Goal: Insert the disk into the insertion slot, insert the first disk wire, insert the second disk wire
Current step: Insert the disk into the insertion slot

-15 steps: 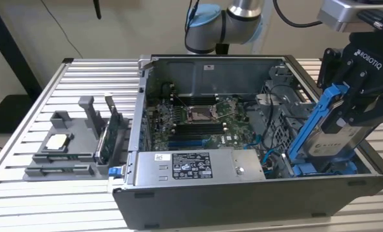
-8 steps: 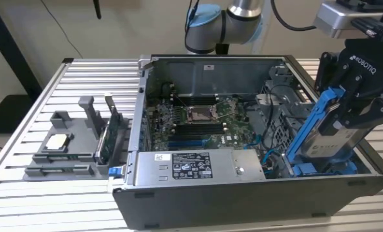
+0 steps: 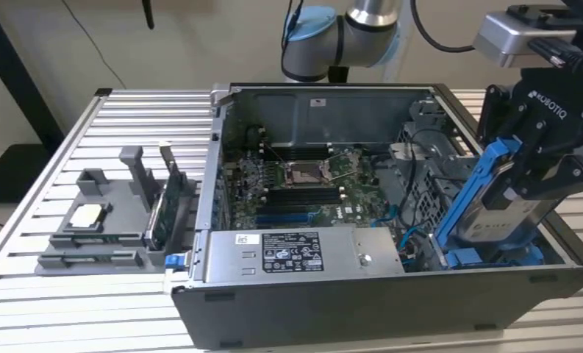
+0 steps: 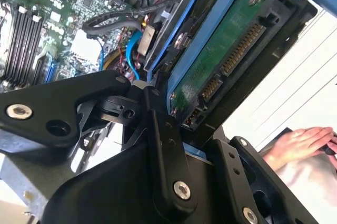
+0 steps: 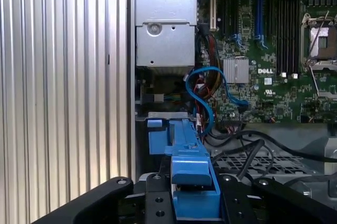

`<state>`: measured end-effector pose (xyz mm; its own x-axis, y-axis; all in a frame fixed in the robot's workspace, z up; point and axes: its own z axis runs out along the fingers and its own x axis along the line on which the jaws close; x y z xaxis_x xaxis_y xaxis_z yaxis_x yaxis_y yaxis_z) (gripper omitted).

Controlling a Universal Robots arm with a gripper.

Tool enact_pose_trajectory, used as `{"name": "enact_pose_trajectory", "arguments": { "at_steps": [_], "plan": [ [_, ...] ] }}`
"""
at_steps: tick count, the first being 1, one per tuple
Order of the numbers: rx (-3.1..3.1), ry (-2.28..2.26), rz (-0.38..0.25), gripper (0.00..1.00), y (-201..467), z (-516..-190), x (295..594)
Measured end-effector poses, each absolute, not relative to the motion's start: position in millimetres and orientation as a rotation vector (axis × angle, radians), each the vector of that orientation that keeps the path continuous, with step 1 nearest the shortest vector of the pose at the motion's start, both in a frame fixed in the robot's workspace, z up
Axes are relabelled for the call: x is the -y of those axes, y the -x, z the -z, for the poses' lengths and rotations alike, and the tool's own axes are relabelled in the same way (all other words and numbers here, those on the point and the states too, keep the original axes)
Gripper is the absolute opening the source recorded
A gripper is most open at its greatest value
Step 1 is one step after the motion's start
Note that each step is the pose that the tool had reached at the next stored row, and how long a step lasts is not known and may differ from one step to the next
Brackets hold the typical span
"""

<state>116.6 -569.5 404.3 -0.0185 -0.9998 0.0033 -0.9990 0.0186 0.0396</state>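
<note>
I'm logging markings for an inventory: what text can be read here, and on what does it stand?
On the gripper: white brand lettering, not quoted here.
On the power supply label: print too small to read.
On the disk label: blurred.
On the motherboard: white brand mark, not quoted.

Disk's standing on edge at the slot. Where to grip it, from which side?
Take the disk by its upper end, clamping across its thickness over the blue carrier, coming from above. It stands on edge, tilted, lower end at the insertion slot, so the top looks like the free end. The gripper is shut on it that way.
</note>
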Motion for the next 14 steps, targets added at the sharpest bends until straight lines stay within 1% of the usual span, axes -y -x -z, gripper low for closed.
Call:
{"name": "enact_pose_trajectory", "arguments": {
  "at_steps": [14],
  "plan": [
    [2.22, -2.179, 0.04, 0.33, -117, -381, 567]
  ]
}}
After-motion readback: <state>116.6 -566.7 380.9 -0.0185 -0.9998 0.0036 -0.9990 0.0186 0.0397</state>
